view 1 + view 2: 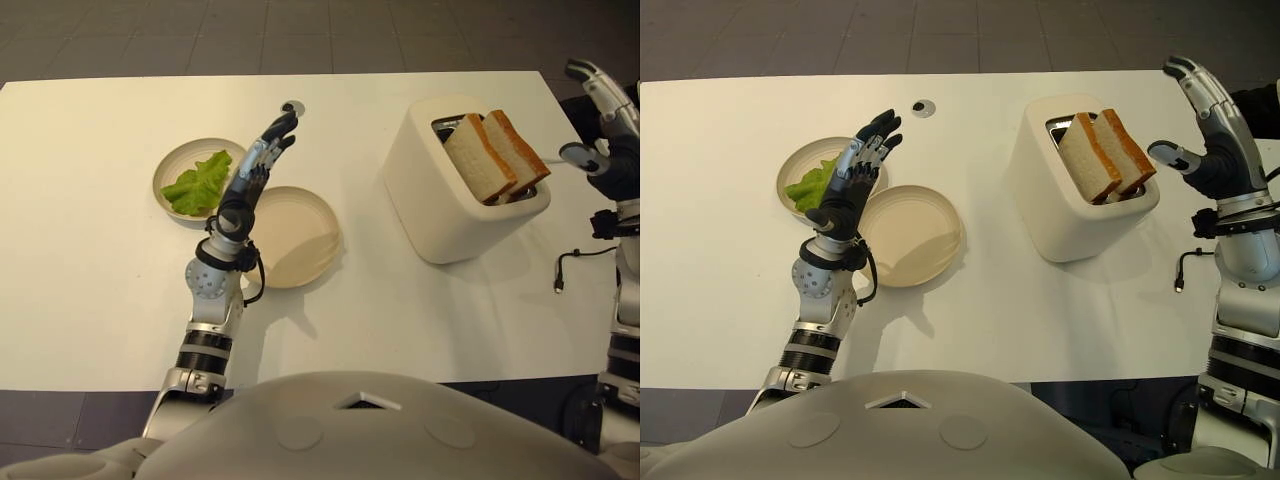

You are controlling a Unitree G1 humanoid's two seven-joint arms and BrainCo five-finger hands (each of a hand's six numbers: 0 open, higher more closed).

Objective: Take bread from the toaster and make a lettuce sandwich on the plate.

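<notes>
Left robot hand [255, 172]: nearest item. It is raised above the worktop [90, 300], fingers extended and spread, nothing held. It hangs over the place where two dishes meet.

Outward from that hand:
- Empty plate [312, 255] at 5 o'clock, bare, just beside the lettuce dish.
- Lettuce dish [190, 150] at 9 o'clock, carrying one ruffled green lettuce [200, 185] leaf, lying flat inside the rim.
- Small round disc [292, 107] at 12 o'clock, apart from both dishes.
- Toaster [440, 205] at 3 o'clock, well apart from the plate: cream, rounded, upright.

Bread [495, 155]: two slices stand in the toaster slot, raised well above its top. White crumb, tan-orange crust, no visible browning. They lean together toward 1 o'clock, faces slightly apart.

Right robot hand [1205, 130]: at 3 o'clock of the toaster, near but not touching it. Fingers point upward and are open, thumb set out toward the bread. It holds nothing.

Loose cable [572, 262]: on the worktop at 5 o'clock of the toaster, near the right arm.

Assessed risks:
- The slices stand close, so a grip on one may drag the other out and drop it.
- The slices sit tilted; a pull off their line could wedge them or shift the toaster.
- The cable could snag the right arm on the carry toward the plate.
- The left robot hand, if lowered carelessly, could nudge either dish.
</notes>
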